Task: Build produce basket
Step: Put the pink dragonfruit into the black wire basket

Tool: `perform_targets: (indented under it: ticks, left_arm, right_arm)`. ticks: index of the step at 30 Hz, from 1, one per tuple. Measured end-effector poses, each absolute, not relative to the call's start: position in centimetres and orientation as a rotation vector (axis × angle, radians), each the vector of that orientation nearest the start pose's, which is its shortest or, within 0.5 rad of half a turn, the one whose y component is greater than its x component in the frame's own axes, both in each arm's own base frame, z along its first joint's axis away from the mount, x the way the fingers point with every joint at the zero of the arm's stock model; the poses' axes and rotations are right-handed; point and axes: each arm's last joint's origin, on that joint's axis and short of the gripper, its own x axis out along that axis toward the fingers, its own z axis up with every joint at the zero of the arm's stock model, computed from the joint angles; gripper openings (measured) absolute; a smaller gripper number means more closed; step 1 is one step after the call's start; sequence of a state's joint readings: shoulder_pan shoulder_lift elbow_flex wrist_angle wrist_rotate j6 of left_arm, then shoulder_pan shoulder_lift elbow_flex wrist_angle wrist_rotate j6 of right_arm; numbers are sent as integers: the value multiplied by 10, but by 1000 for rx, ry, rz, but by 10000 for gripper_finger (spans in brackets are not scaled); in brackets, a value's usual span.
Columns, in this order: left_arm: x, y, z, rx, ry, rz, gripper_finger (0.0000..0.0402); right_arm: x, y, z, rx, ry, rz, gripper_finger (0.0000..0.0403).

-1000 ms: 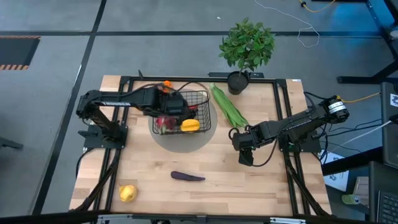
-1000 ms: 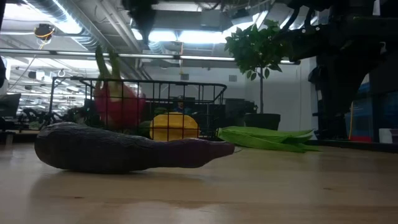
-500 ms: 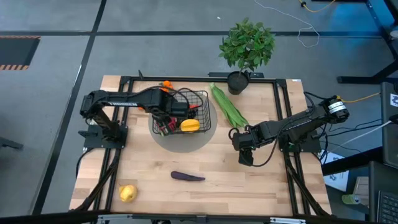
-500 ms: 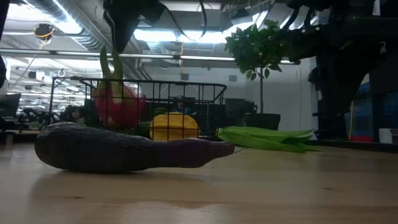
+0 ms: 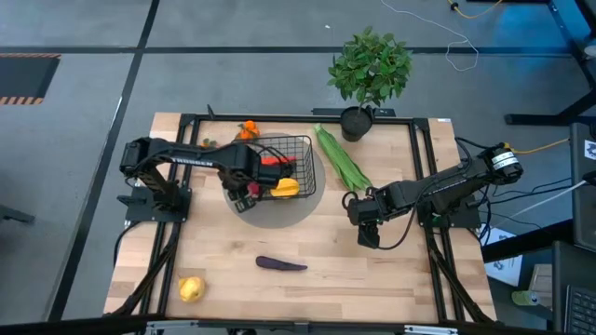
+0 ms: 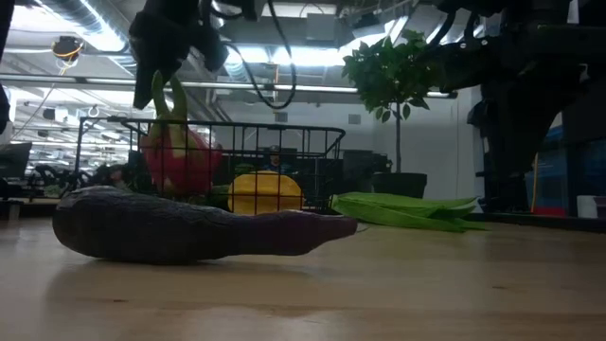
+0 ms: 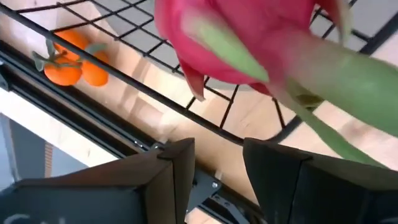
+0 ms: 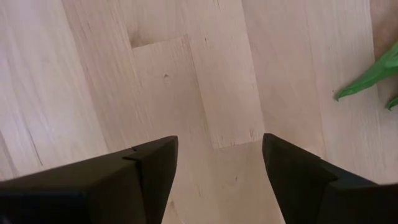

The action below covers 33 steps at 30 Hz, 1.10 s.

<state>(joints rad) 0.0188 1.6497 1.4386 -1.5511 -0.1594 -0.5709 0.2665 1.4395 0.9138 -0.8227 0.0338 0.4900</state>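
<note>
Black wire-mesh basket (image 5: 287,167): at table's 12 o'clock, set on a grey round mat (image 5: 303,209). Holds pink dragon fruit (image 6: 178,156) at its 9 o'clock side, yellow fruit (image 5: 285,187) at its 6 o'clock side, red item (image 5: 272,160) toward 12 o'clock, too small to name.

Left gripper (image 5: 244,189): poised at basket's 8 o'clock edge, above the rim. Fingers (image 7: 166,180) parted, a gap between them, nothing clamped; dragon fruit with green leaf tips just beyond them, basket wire between.

Small oranges (image 5: 247,129): outside basket, at its 11 o'clock, against table's far frame. Seen past the mesh in left wrist view (image 7: 71,61).

Long green pods (image 5: 341,158): flat on the wood at basket's 3 o'clock, near a potted plant (image 5: 369,73) at table's 1 o'clock edge.

Purple eggplant (image 5: 280,263): lying on bare table (image 5: 391,270) at basket's 6 o'clock, well apart.

Yellow fruit (image 5: 191,288): alone at table's 7 o'clock corner.

Right gripper (image 5: 369,234): waiting at table's 3 o'clock, pointed down at bare wood. Fingers (image 8: 140,171) spread wide, holding nothing; pod tip (image 8: 370,78) near.
</note>
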Motion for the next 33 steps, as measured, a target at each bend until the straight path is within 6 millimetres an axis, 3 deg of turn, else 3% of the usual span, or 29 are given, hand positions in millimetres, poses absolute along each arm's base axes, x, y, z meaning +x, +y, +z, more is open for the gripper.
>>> perform_targets:
  ticks: [5, 12, 18, 24, 29, 33]
  left_arm:
    - [282, 11, 280, -291, 1561, 648, 126]
    - [307, 11, 282, -323, 1338, 506, 126]
    - [307, 12, 294, -279, 1303, 589, 126]
    - [293, 6, 315, -333, 1419, 599, 126]
    - [295, 0, 306, -464, 1484, 416, 126]
    - [307, -5, 290, -470, 1392, 344, 126]
  right_arm:
    - [241, 65, 200, 214, 1341, -134, 222]
    - [241, 65, 200, 216, 1340, -135, 222]
    - [241, 65, 200, 215, 1340, -134, 222]
    - [241, 65, 200, 214, 1340, -134, 222]
    - [241, 65, 200, 213, 1340, -133, 222]
    - [241, 65, 200, 212, 1340, -132, 222]
